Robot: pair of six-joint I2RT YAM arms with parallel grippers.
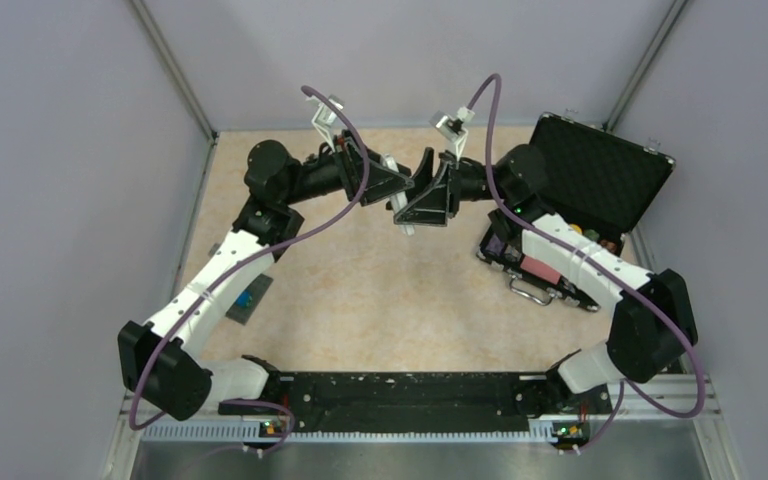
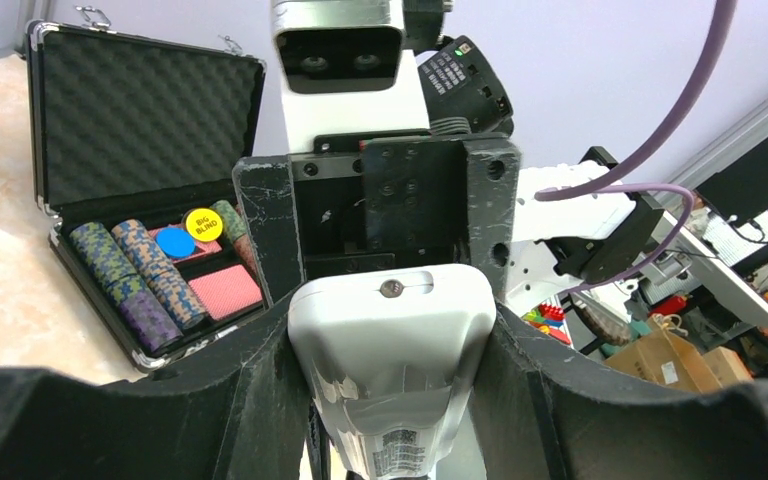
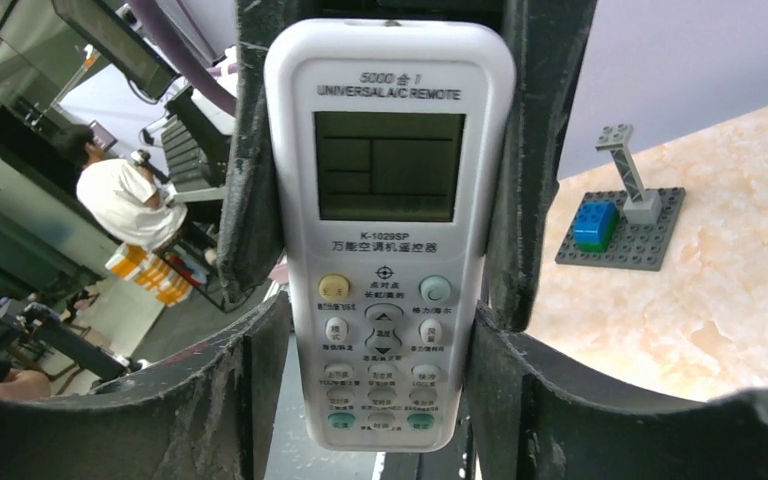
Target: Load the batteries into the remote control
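One remote control [image 3: 390,250], mid-air over the far table [image 1: 380,290], clamped by your left gripper [image 2: 392,320]; right gripper [image 3: 378,310] flanks its button end, grip uncertain. Batteries: none visible. Risk: release your left before the right seats and it drops or twists.

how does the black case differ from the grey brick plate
The black case stands open, lid raised, chip stacks inside; the grey brick plate lies flat, carrying a blue brick and a grey post. The case sits at the right of the table, the plate at its left. Both rest on it.
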